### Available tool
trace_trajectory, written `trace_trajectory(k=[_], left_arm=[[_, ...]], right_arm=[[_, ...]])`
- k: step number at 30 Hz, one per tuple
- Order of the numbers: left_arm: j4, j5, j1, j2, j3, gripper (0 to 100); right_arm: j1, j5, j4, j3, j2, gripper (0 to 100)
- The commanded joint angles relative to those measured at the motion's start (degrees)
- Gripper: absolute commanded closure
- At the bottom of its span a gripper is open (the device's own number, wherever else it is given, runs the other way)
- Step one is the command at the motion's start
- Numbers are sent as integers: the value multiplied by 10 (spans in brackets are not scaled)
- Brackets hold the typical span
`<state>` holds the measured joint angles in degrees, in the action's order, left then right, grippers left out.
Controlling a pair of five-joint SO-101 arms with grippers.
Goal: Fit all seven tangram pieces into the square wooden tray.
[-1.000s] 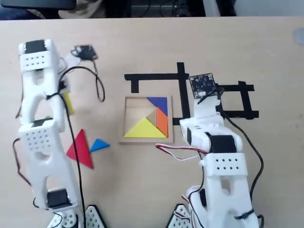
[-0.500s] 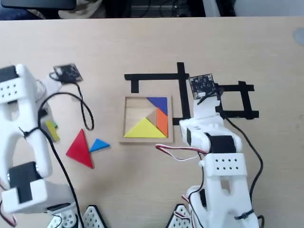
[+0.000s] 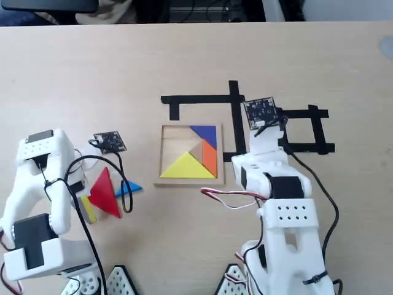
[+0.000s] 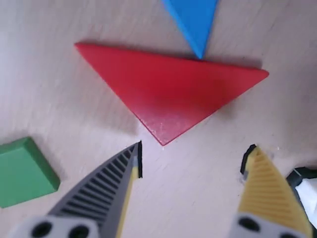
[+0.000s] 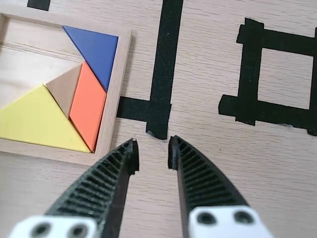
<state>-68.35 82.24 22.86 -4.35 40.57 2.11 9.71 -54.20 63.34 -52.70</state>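
Left arm: 1 second ago it was stretched far up the table's left side. We now see it drawn back toward its base, the left gripper (image 4: 193, 151) low over the loose pieces.
Left fingers: Spread wide with nothing between them, tips just short of the red triangle (image 4: 171, 91).
Loose pieces: 3 lie on the table left of the tray. They are the red triangle, a small blue triangle (image 4: 193, 17) whose tip meets the red one's long edge, and a green piece (image 4: 22, 171) off to one side.
Tray: The square wooden tray (image 3: 178, 140) sits mid-table holding 4 pieces, as it did 1 second ago: yellow triangle (image 3: 183, 166), dark blue triangle (image 3: 206, 133), orange piece (image 3: 210, 158) and tan triangle (image 5: 64, 89).
Right arm: Unmoved. The right gripper (image 5: 152, 146) hovers just beside the tray's right rim, above the black tape (image 5: 166, 64), its fingers a narrow gap apart and holding nothing.
What it means: We judge the left arm is lining up on the red triangle as piece 5. The tray's bare corner looks ready for it, and 3 placements remain.
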Motion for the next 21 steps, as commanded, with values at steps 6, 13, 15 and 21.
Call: trace_trajectory(k=[6,13,15,21], left_arm=[[75,-25,-21,-12,29,668],[177,-32,-25,4,46,668],[182,-32,-25,18,29,668],[211,-78,-21,90,-73,668]], right_arm=[[-3,-3,11,-3,-11,878],[-3,-3,11,-3,-11,878],[-3,-3,11,-3,-11,878],[-3,-3,11,-3,-11,878]])
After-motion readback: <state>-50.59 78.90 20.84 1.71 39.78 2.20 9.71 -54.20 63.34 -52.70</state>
